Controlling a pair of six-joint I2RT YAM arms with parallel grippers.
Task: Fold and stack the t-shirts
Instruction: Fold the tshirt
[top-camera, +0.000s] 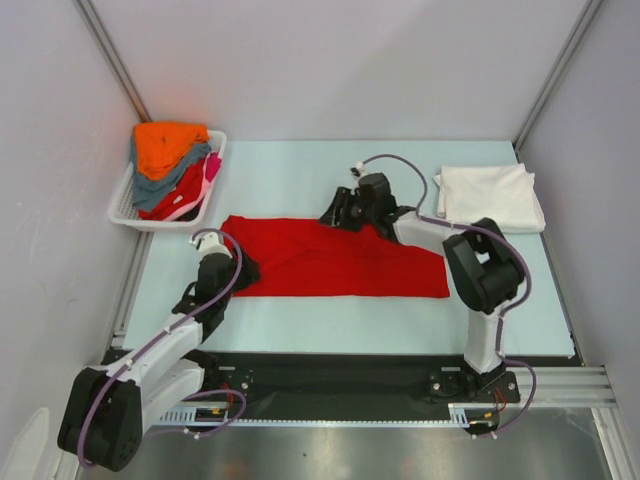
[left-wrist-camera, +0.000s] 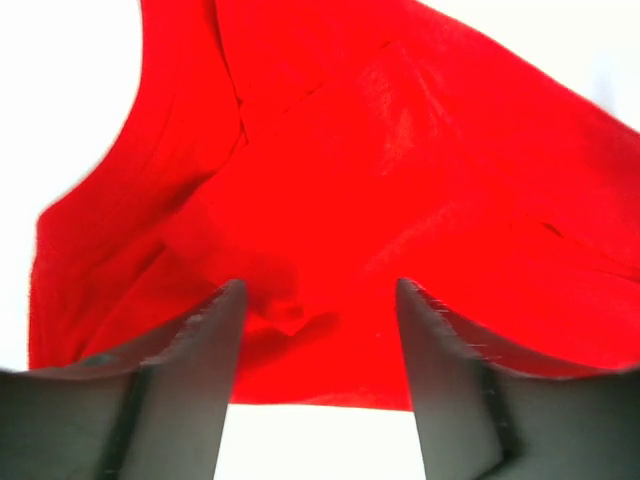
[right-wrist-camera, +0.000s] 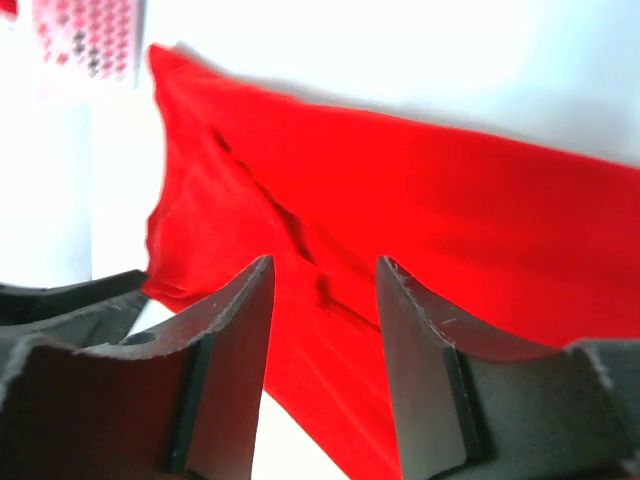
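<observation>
While red t-shirt (top-camera: 340, 258) lies flat, L & R jaws gape, both released.

5 t-shirts, 1 spread out, 1 folded, 3 heaped.

The red t-shirt (top-camera: 335, 258) lies flat as a long wrinkled strip, folded lengthwise, in the middle of the table (top-camera: 300, 325). The cream-white t-shirt (top-camera: 490, 197) sits as a neat folded rectangle toward the table's far right corner. At the table's far left corner, the orange t-shirt (top-camera: 167, 143) tops a crumpled heap over the grey-teal t-shirt (top-camera: 158, 186) and the red t-shirt with pink trim (top-camera: 190, 190).
</observation>
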